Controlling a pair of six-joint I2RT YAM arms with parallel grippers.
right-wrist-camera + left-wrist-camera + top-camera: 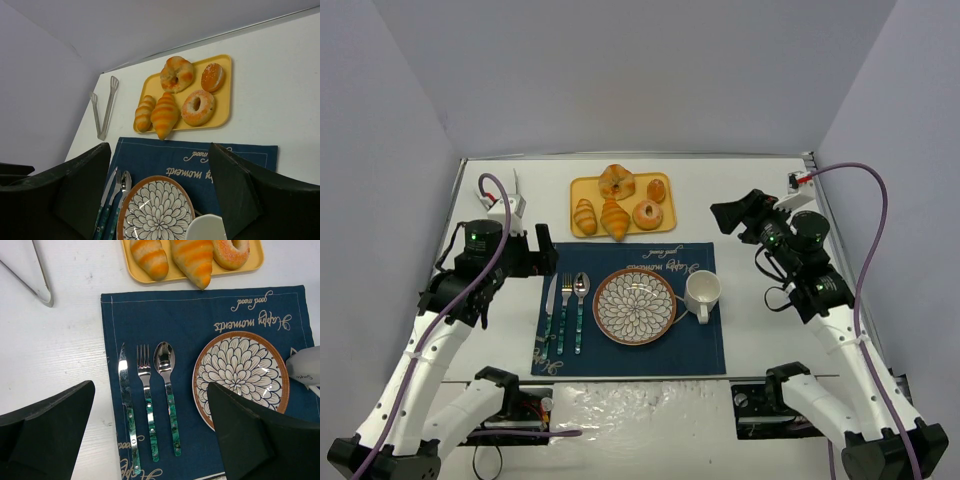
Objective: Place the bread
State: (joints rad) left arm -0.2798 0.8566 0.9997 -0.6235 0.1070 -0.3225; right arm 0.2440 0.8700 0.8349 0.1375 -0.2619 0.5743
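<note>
The left gripper (545, 251) and right gripper (725, 215) both stand spread wide, holding nothing. The bread (584, 215) lies on the tray (585, 187), ahead of the left gripper. The grab hasn't begun. Next, I think: reach forward, miss the croissant (614, 218), pinch the bread.

Bright, even light, soft shadows, sharp focus, small glints on the spoon (163, 358).

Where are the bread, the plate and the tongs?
bread (144, 113): right wrist view, middle of the roll's ridged top.
plate (635, 306): top external view, bare patterned centre.
tongs (114, 82): right wrist view, flat tip of one arm.
</note>
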